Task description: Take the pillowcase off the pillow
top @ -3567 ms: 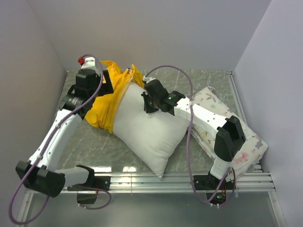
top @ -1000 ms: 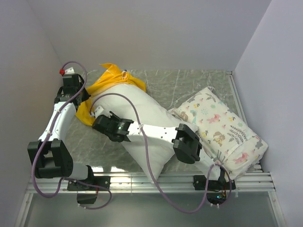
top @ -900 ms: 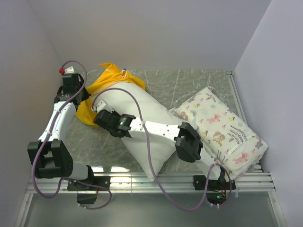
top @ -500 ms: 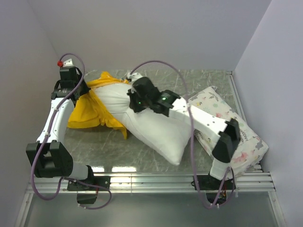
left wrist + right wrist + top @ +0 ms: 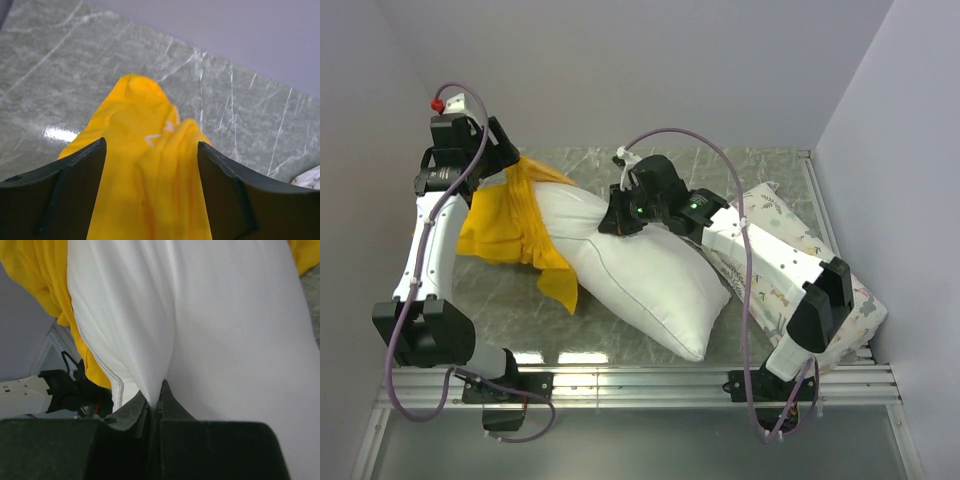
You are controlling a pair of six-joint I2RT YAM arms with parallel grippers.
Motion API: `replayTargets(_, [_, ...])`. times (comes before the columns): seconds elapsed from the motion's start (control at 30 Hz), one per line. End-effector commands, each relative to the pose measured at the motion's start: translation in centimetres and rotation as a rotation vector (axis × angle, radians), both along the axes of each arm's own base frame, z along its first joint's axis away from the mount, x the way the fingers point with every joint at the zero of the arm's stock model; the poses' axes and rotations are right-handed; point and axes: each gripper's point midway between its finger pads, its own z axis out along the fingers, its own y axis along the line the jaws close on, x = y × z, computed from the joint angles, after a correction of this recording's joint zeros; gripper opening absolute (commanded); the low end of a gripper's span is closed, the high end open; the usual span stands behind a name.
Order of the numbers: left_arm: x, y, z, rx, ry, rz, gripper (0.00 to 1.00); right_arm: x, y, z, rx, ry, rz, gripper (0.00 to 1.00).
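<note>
The yellow pillowcase [image 5: 500, 225] hangs bunched off the left end of the plain white pillow [image 5: 650, 275], which lies across the middle of the table. My left gripper [image 5: 510, 165] is raised at the back left and open, with the pillowcase [image 5: 150, 175] showing between its fingers. My right gripper [image 5: 610, 222] is shut on a pinched fold of the pillow [image 5: 225, 315] near its upper left part. The pillowcase also shows in the right wrist view [image 5: 45, 285]. The pillow's blue tag is hidden.
A white pillow printed with animals and leaves [image 5: 790, 270] lies at the right, under my right arm. The grey marble table [image 5: 740, 170] is walled at the back and both sides. A metal rail [image 5: 650, 380] runs along the front edge.
My left gripper has moved back left with the pillowcase, drawing it further off the pillow. My right gripper, holding the pillow, has risen and shifted slightly left.
</note>
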Motion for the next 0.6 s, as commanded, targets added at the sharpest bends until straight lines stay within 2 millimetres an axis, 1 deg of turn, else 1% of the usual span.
replayTargets(0.0, [-0.6,-0.4,7.5,0.065,-0.187,0.019,0.79,0.9,2.1,5.0,0.163,-0.026,0.022,0.0])
replayTargets(0.03, [-1.4,-0.6,8.3,0.08,-0.203,0.024,0.83,1.2,2.5,4.5,0.161,-0.011,0.025,0.0])
replayTargets(0.07, [-1.9,-0.8,8.3,0.089,-0.193,0.028,0.84,1.6,2.7,4.5,0.171,-0.002,0.016,0.0])
replayTargets(0.1, [-2.4,-0.4,8.5,0.108,-0.192,0.06,0.86,1.9,3.1,3.9,0.168,0.012,0.014,0.0])
replayTargets(0.13, [-3.2,-1.1,9.2,0.11,-0.203,0.053,0.87,2.2,3.2,3.7,0.176,0.018,0.013,0.0])
replayTargets(0.17, [-3.9,-1.2,8.7,0.115,-0.179,0.053,0.87,2.4,3.5,3.7,0.193,0.024,0.011,0.0])
replayTargets(0.2, [-4.4,-1.4,8.7,0.125,-0.172,0.063,0.87,2.7,3.5,3.6,0.198,0.029,0.003,0.0])
replayTargets(0.23, [-5.4,-1.6,8.4,0.125,-0.166,0.07,0.88,3.1,3.6,3.4,0.201,0.032,-0.005,0.0])
replayTargets(0.27, [-6.1,-1.8,8.1,0.129,-0.162,0.07,0.88,3.4,3.7,3.6,0.214,0.033,-0.019,0.0])
replayTargets(0.3, [-6.6,-2.8,7.7,0.128,-0.158,0.047,0.88,3.9,3.6,3.6,0.218,0.034,-0.031,0.0])
replayTargets(0.33, [-7.7,-2.6,6.9,0.137,-0.145,0.068,0.88,4.2,3.5,3.8,0.227,0.032,-0.04,0.0])
replayTargets(0.4, [-8.9,-3.2,5.7,0.14,-0.123,0.061,0.88,4.6,3.7,4.1,0.243,0.038,-0.052,0.0])
replayTargets(0.43, [-9.8,-3.0,5.8,0.137,-0.133,0.077,0.88,5.0,3.5,4.6,0.254,0.035,-0.059,0.0])
replayTargets(0.47, [-10.3,-3.0,4.4,0.14,-0.105,0.079,0.88,5.1,3.5,4.7,0.26,0.04,-0.063,0.0])
replayTargets(0.53, [-11.4,-2.8,3.2,0.137,-0.099,0.08,0.88,5.4,3.3,5.2,0.271,0.038,-0.069,0.0])
replayTargets(0.57, [-11.6,-2.8,2.6,0.138,-0.09,0.085,0.88,5.5,3.3,5.4,0.277,0.036,-0.071,0.0])
